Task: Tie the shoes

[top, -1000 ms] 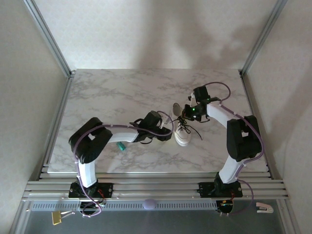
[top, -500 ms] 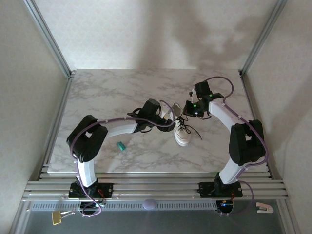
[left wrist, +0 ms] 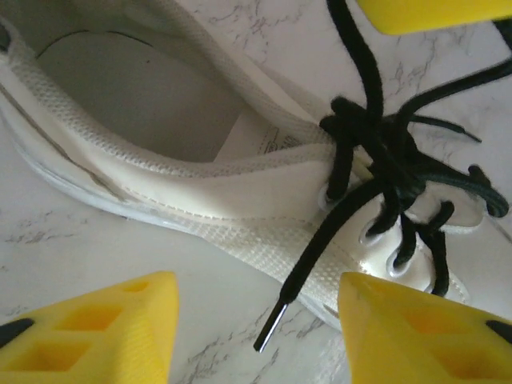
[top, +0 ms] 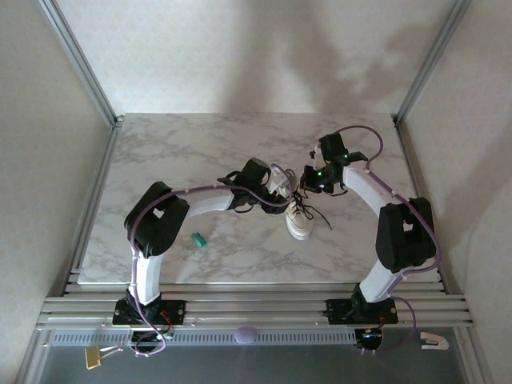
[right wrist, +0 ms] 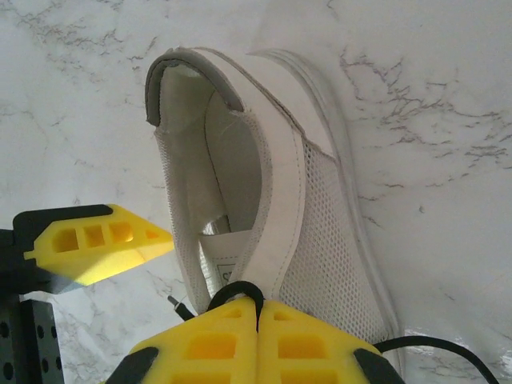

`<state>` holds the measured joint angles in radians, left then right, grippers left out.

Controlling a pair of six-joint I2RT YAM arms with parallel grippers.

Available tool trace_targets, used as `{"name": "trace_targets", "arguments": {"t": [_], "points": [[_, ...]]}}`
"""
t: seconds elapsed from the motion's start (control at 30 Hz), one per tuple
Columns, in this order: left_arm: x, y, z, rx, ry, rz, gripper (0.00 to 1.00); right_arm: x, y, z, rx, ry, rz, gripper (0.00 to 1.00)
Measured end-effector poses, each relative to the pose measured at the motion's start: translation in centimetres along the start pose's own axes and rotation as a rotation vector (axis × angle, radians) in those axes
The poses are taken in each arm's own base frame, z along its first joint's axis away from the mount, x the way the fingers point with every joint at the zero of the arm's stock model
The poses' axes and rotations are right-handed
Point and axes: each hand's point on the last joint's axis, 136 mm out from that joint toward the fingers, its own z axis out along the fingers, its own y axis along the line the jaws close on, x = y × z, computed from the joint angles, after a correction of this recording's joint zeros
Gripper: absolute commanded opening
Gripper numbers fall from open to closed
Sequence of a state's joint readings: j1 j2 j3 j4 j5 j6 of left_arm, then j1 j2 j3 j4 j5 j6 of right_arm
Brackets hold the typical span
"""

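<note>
Over the last second the left gripper (top: 280, 187) travelled from beside the middle of the small white low-top sneaker (top: 300, 221) toward the far side of the table, ending at the sneaker's heel opening. Its forearm swung away with it, so the tiny teal object (top: 198, 239), which had been right beside that arm, lay well clear of it on the white marble tabletop (top: 160, 160). The left elbow rose and shifted to the right. The right gripper (top: 308, 178), clamped on the thin black laces (top: 318, 213), drew slightly farther from the near edge, and its elbow settled a little outward.
</note>
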<state>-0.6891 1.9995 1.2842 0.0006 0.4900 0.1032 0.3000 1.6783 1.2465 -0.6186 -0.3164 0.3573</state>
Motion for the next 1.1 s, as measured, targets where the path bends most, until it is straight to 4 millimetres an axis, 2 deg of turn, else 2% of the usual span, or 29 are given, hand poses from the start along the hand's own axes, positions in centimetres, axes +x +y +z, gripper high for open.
{"name": "trace_targets", "arguments": {"t": [0.2, 0.37, 0.53, 0.63, 0.9, 1.1], "points": [[0.0, -0.3, 0.1, 0.016, 0.001, 0.005, 0.00, -0.3, 0.3, -0.4, -0.004, -0.009, -0.005, 0.00], [0.6, -0.3, 0.2, 0.019, 0.010, -0.002, 0.00, -0.4, 0.5, -0.6, -0.006, -0.016, -0.010, 0.00], [3.2, -0.2, 0.1, 0.015, 0.053, -0.035, 0.00, -0.4, 0.6, -0.9, -0.003, -0.018, -0.014, 0.00], [4.1, -0.2, -0.4, 0.006, 0.064, -0.054, 0.00, -0.4, 0.5, -0.9, 0.000, -0.020, -0.014, 0.00], [4.3, 0.2, -1.5, -0.025, 0.040, -0.089, 0.00, -0.3, 0.5, -1.0, 0.001, -0.018, -0.016, 0.00], [4.9, 1.3, -1.9, -0.073, 0.042, -0.121, 0.00, -0.4, 0.6, -1.1, 0.001, -0.019, -0.016, 0.00]]}}
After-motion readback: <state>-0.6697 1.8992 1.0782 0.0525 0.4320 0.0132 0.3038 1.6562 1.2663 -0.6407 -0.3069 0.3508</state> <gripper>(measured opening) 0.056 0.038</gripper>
